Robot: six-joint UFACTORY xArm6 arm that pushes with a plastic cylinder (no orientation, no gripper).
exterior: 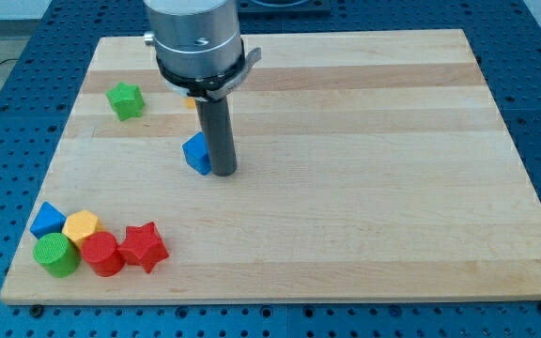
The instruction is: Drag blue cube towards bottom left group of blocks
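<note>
The blue cube (196,152) sits left of the board's middle, partly hidden by my rod. My tip (224,173) rests on the board right against the cube's right side. At the view's bottom left is a group: a blue block (47,220), a yellow block (80,226), a green cylinder (56,254), a red cylinder (101,253) and a red star (143,246). The group lies well down and left of the cube.
A green star (125,99) lies near the upper left of the wooden board (364,188). A small orange-yellow block (191,102) peeks out behind the arm's body. Blue perforated table surrounds the board.
</note>
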